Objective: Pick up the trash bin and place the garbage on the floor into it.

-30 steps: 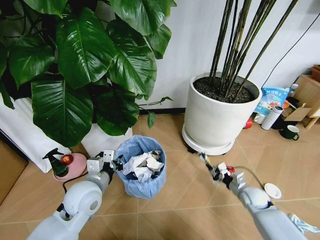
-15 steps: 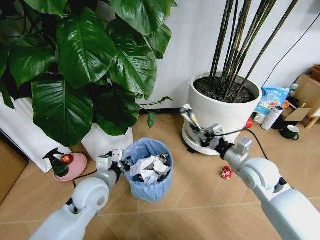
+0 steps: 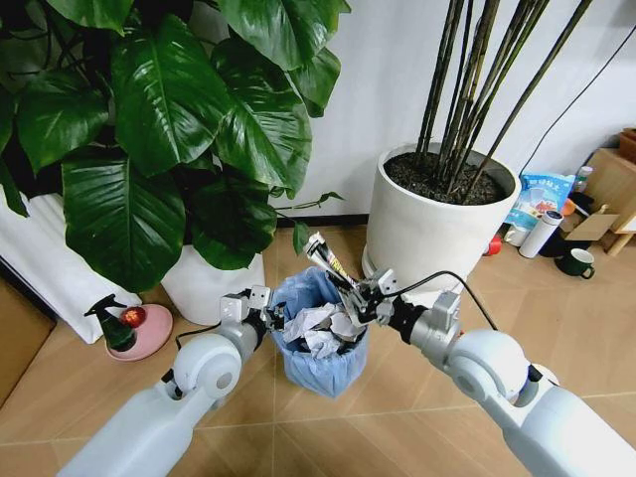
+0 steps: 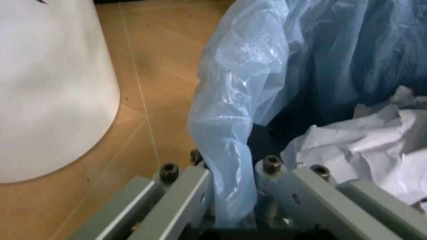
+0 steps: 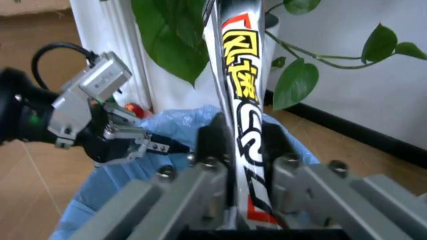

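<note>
Left gripper [image 3: 260, 310] fingers clench the trash bin [image 3: 316, 350] rim; right gripper [image 3: 358, 298] fingers grasp a wrapper [image 3: 328, 260] above its opening.

The trash bin [image 3: 316, 343] stands on the floor [image 3: 397, 407] straight before me, between my two arms. My left jaws [image 3: 264, 320] sit at its left rim, closed on the bin's bag edge [image 4: 227, 165]. My right jaws [image 3: 354, 301] hang over the bin's right side, clamped on a wrapper [image 3: 330, 264] that sticks up and back above the opening. Crumpled paper [image 3: 316, 331] lies inside the bin. Behind and to the left stands a leafy plant's pot [image 3: 204, 280]; behind and to the right, the planter [image 3: 437, 224]. Far left on the floor lies a dish [image 3: 142, 333].
</note>
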Controlling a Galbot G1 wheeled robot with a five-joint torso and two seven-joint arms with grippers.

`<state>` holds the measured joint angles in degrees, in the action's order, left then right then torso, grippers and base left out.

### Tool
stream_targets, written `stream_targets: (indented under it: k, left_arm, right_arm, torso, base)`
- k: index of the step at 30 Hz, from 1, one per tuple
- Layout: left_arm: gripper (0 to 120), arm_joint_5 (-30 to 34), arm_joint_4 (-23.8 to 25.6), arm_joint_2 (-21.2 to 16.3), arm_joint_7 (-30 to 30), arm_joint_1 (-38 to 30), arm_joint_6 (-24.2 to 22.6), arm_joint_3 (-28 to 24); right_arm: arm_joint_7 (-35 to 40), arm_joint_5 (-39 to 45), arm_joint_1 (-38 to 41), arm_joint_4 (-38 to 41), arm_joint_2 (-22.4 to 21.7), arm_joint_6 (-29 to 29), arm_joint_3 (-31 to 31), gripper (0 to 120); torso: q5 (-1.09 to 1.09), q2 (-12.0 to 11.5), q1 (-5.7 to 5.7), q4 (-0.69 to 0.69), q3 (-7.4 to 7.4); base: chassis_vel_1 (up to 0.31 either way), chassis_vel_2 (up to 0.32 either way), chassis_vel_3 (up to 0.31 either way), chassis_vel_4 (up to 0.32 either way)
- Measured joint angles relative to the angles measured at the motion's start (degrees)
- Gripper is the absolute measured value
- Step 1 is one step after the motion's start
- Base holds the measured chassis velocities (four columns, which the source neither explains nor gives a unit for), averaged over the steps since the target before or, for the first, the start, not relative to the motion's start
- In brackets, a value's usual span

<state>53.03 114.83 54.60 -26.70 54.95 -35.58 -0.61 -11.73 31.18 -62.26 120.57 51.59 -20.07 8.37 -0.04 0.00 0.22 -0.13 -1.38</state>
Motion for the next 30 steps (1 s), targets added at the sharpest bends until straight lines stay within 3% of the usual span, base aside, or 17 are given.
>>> stream_targets:
  k: [7, 12, 21, 25, 30]
  left_arm:
    - [0, -0.02, 0.28, 0.24, 0.04, 0.17, 0.00, 0.11]
    - [0, -0.06, 0.35, 0.39, 0.06, 0.10, 0.00, 0.18]
    - [0, -0.59, 0.61, 0.50, 0.12, 1.04, 0.13, 1.12]
    - [0, -1.00, 0.70, 0.47, 0.21, 2.08, 0.13, 2.66]
    - [0, -2.04, 0.98, 0.14, 0.39, 3.24, 0.13, 4.22]
  right_arm:
    - [0.95, -1.34, 1.49, -2.35, 0.67, 0.56, -2.30, 39]
    - [0.96, -1.86, 1.68, -2.82, 0.72, 0.79, -2.63, 51]
    - [1.89, -1.80, 1.63, -2.40, 0.78, 1.25, -0.86, 91]
    - [2.32, -1.40, 0.48, -1.68, 0.71, 1.25, 2.76, 99]
    - [3.28, -1.38, -2.20, -0.86, 0.70, 1.25, 7.26, 100]
  torso:
    - [-0.01, 0.00, 0.00, 0.01, 0.00]
    - [0.00, 0.00, 0.00, 0.00, 0.00]
    - [-0.01, 0.00, 0.00, 0.00, 0.00]
    - [-0.01, 0.00, 0.00, 0.01, 0.00]
    - [0.00, 0.00, 0.00, 0.01, 0.00]
  base:
    - [0.000, 0.000, 0.000, 0.000]
    - [0.000, 0.000, 0.000, 0.000]
    - [0.000, 0.000, 0.000, 0.000]
    - [0.000, 0.000, 0.000, 0.000]
    - [0.000, 0.000, 0.000, 0.000]
